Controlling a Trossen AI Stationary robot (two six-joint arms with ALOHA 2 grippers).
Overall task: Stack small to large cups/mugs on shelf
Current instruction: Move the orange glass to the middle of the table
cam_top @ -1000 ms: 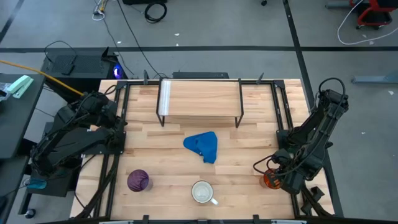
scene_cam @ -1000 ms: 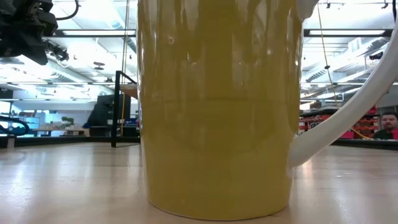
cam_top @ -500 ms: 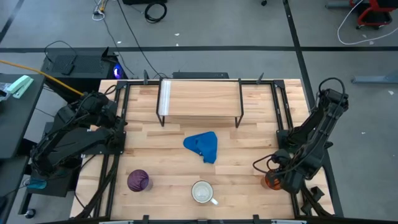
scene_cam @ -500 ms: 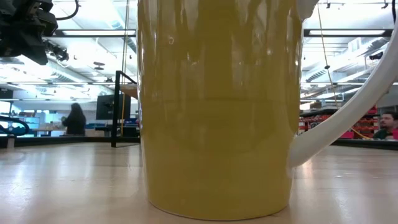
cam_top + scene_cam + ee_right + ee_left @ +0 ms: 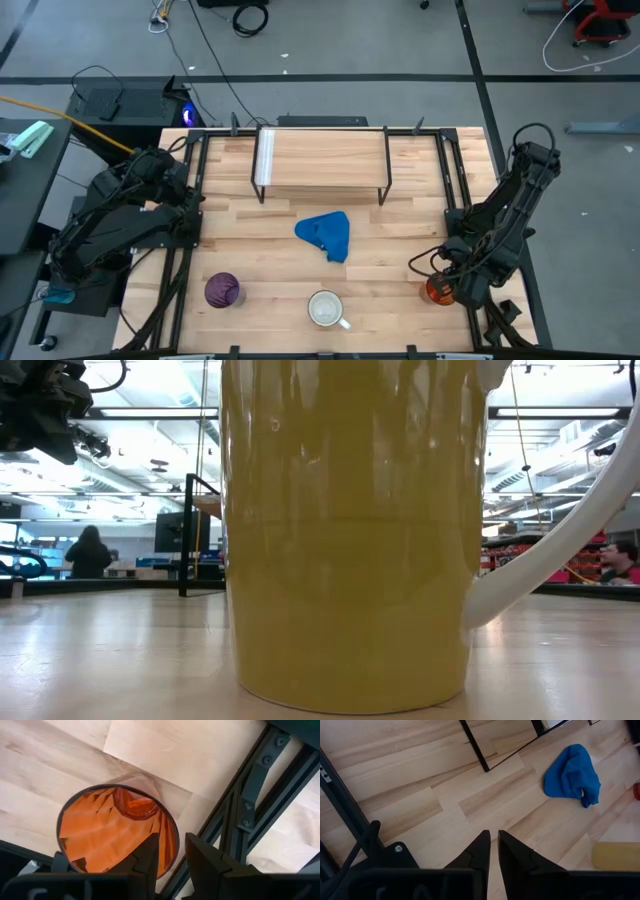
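The translucent orange cup (image 5: 435,291) stands upright at the table's near right. My right gripper (image 5: 172,852) hangs over it, pointing down and open. One finger (image 5: 150,857) is inside the cup, the other (image 5: 205,865) outside, with the rim (image 5: 176,837) between them; I see no touch. The purple tumbler (image 5: 222,290) and the white mug (image 5: 326,308) stand on the table near its front edge. The shelf (image 5: 322,158) stands on its black legs at the far middle. My left gripper (image 5: 494,836) waits at the left edge, its fingers nearly together with nothing between them.
A crumpled blue cloth (image 5: 325,236) lies at mid-table in front of the shelf. Black frame rails (image 5: 455,180) run along both table sides, one close beside the orange cup (image 5: 250,805). The mug (image 5: 350,540) fills the low view. People show in the room behind.
Both arms and all the cups have kept still. In the room beyond the table, a person has walked toward the left.
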